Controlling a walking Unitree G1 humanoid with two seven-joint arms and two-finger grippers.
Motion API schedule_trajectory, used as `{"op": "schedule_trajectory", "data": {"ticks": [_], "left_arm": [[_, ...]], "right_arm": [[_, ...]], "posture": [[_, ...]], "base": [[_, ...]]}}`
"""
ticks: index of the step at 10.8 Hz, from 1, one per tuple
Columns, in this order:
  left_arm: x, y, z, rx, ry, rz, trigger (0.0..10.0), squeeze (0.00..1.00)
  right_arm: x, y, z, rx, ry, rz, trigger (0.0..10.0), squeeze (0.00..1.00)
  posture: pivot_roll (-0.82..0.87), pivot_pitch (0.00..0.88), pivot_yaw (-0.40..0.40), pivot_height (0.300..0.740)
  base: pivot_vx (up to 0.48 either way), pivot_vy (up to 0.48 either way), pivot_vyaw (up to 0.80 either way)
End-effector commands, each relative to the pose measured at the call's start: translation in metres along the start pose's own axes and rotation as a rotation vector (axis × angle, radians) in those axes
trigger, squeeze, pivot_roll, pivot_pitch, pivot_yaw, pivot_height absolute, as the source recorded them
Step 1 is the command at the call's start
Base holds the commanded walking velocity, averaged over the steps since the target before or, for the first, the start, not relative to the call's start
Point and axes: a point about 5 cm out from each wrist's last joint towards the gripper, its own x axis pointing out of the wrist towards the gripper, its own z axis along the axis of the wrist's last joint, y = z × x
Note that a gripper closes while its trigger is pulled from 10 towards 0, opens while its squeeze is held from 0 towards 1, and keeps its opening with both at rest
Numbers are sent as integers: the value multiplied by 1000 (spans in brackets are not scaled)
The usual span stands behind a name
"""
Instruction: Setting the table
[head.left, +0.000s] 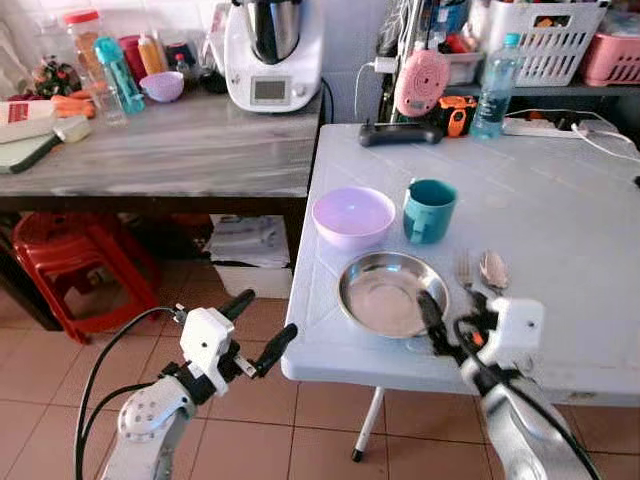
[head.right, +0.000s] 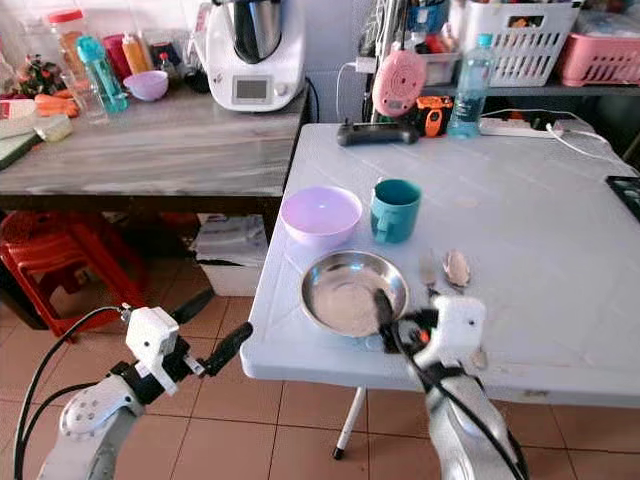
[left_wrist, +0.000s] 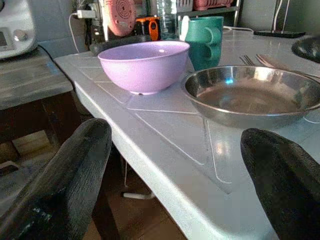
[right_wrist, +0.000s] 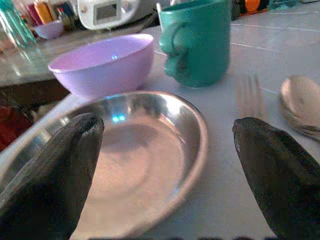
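Fork (head.left: 463, 270) & spoon (head.left: 493, 270) lie right of steel plate (head.left: 385, 295), long axes near-far, heads far. Right gripper (head.left: 455, 320) spread over plate's near-right rim; left gripper (head.left: 262, 327) spread, off table (head.left: 560, 230).

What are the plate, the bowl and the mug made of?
The plate looks like polished steel: silvery, with mirror-like glints. The bowl seems plastic, a smooth pale lilac with a soft sheen. The mug is teal and matte, probably plastic too, though ceramic can't be ruled out.

Steel plate (head.left: 390, 293) upright near table edge; lilac bowl (head.left: 353, 216), teal mug (head.left: 430, 210) behind; fork (head.left: 464, 270), spoon (head.left: 494, 270) right.
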Motion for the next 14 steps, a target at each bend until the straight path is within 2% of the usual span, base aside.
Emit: {"op": "schedule_trajectory", "data": {"ticks": [1, 3, 9, 12, 14], "left_arm": [[-4, 1, -3, 10, 18, -10, 10000, 0], [-5, -2, -2, 13, 11, -23, 10000, 0], [-4, -5, -1, 17, 9, -48, 10000, 0], [0, -5, 0, 24, 6, -66, 10000, 0], [0, -6, -1, 23, 11, -67, 10000, 0]], "right_arm": [[3, 1, 1, 35, 10, 14, 10000, 0], [6, 5, -4, 106, 59, 24, 10000, 0], [-9, -9, -9, 120, 83, -58, 10000, 0], [1, -6, -11, 147, 92, -46, 10000, 0], [10, -2, -8, 130, 114, -17, 10000, 0]], "posture": [[-14, 7, 50, 740], [-7, 7, 45, 740], [-17, 10, 54, 740], [-16, 7, 66, 740], [-4, 8, 60, 740]], "base": [[0, 0, 0], [0, 0, 0], [0, 0, 0], [0, 0, 0], [0, 0, 0]]}}
